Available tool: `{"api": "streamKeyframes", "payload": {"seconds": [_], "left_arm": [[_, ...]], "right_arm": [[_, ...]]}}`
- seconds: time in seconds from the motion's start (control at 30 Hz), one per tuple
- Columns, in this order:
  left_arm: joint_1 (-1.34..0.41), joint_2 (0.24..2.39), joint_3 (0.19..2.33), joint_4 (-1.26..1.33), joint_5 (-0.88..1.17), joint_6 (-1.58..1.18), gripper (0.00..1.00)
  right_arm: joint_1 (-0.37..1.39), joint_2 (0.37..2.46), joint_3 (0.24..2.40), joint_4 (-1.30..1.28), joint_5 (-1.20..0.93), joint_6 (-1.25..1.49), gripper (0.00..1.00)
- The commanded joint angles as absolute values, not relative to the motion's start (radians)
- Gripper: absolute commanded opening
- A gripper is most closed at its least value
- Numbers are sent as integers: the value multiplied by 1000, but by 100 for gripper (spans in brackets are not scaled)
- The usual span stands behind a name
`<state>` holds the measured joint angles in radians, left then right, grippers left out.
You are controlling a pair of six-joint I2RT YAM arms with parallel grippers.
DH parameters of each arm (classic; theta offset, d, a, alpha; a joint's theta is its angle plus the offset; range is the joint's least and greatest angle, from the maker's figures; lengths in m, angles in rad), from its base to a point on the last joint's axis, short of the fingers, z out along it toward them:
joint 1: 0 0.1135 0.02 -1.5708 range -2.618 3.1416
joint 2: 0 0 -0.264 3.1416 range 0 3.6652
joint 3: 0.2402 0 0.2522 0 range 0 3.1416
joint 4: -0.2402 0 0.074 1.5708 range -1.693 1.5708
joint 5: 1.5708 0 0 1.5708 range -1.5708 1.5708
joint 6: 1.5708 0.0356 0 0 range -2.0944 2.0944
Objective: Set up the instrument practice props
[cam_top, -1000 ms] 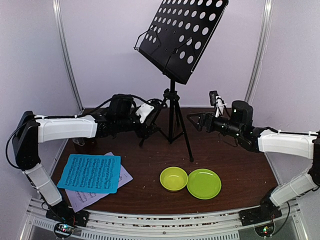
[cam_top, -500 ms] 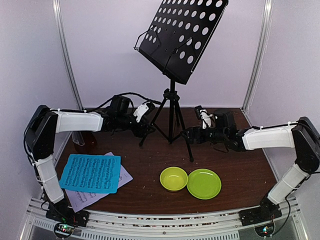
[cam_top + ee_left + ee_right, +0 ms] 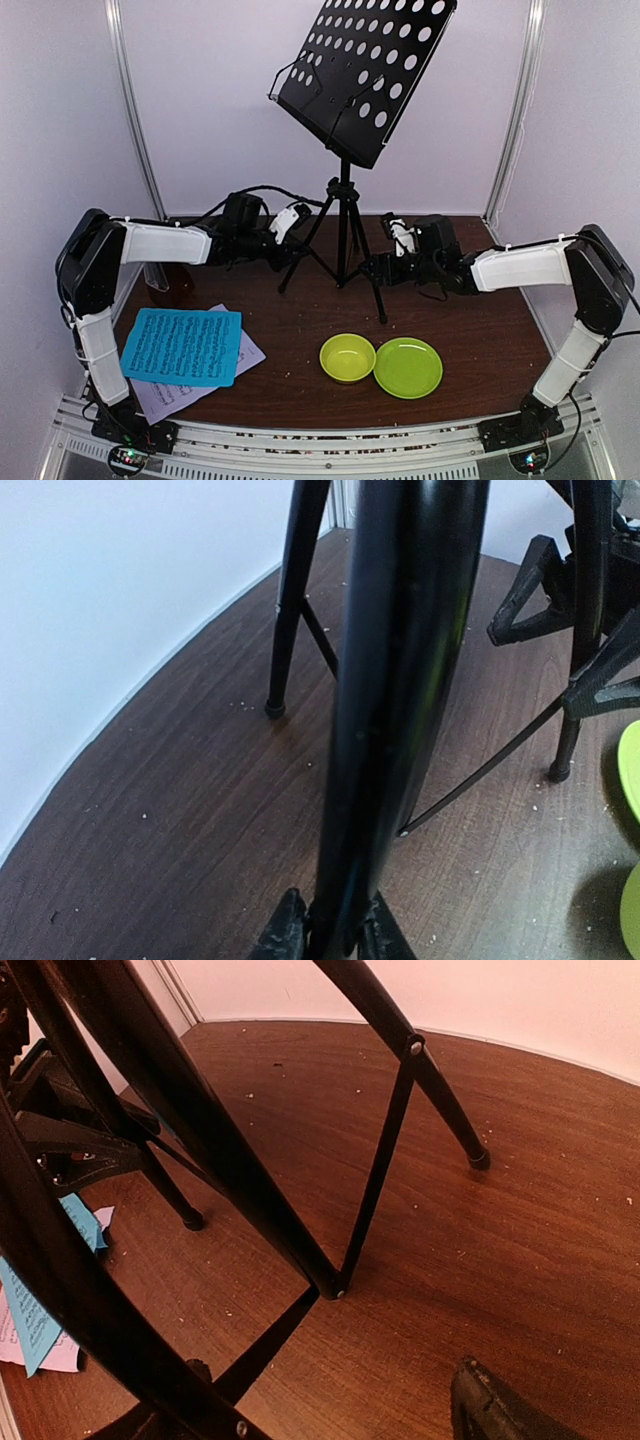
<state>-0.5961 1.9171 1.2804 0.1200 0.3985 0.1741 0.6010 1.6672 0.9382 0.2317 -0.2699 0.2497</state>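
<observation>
The black tripod music stand (image 3: 345,235) stands at the back middle, its perforated desk (image 3: 365,70) tilted high above. My left gripper (image 3: 291,246) is shut on the stand's left leg (image 3: 400,680), both fingertips (image 3: 285,930) pressed against it. My right gripper (image 3: 378,268) is open at the right leg (image 3: 90,1290), which runs past one side while the other finger (image 3: 500,1410) stands well apart. A blue sheet (image 3: 182,345) lies on a pale lilac-white sheet (image 3: 165,397) at the front left. The small brown metronome (image 3: 163,282) is partly hidden behind my left arm.
A yellow-green bowl (image 3: 347,357) and a green plate (image 3: 408,367) sit side by side at the front middle, close to the stand's right foot. Pale walls and metal posts close in the back and sides.
My left gripper has closed onto the stand's left leg. My right arm has reached further left to the right leg, its jaws a little narrower.
</observation>
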Motion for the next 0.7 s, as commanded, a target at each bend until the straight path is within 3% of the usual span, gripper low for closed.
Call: {"api": "streamKeyframes", "payload": {"seconds": [0.0,0.23,0.67], "left_arm": [[-598,1888,1229,231,403,147,14],[-597,1835,1142,316,394,109,0],[-647,1739,951,468,252,-3,0]], "right_arm": [[605,1678,976,209,-216,222,79],[601,1701,1022,177,-194,200,68],[592,1770,1130,164,-198,189,62]]}}
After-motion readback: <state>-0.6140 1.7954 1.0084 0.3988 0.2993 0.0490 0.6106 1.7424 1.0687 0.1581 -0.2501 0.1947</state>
